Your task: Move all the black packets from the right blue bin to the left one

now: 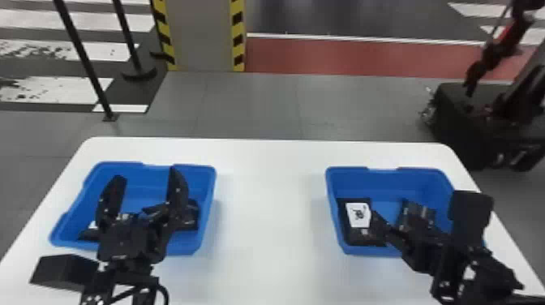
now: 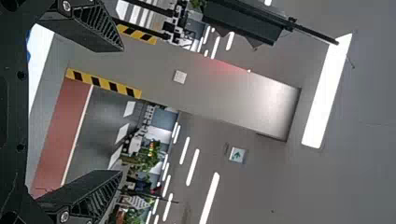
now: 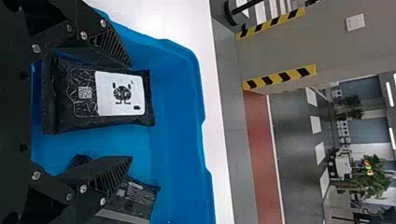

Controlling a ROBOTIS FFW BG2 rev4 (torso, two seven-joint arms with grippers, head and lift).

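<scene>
Above the left blue bin (image 1: 209,190) is my left gripper (image 1: 146,184), open; the left wrist view has the same gripper (image 2: 122,111) with nothing between its fingers. Black packets (image 1: 191,218) lie in that bin, partly hidden by the arm. My right gripper (image 1: 423,211) is over the right blue bin (image 1: 385,182). One black packet with a white label (image 1: 358,215) lies along that bin's left wall, another packet (image 1: 417,211) farther right. In the right wrist view the gripper (image 3: 131,112) is open, its fingers above the labelled packet (image 3: 123,93) and the other packet (image 3: 135,196).
Both bins stand on a white table (image 1: 269,202), with bare tabletop between them. Beyond its far edge are grey floor, a pillar (image 1: 200,36) with yellow-black stripes, and dark equipment (image 1: 458,121) at the right. Black posts (image 1: 83,56) stand at the left.
</scene>
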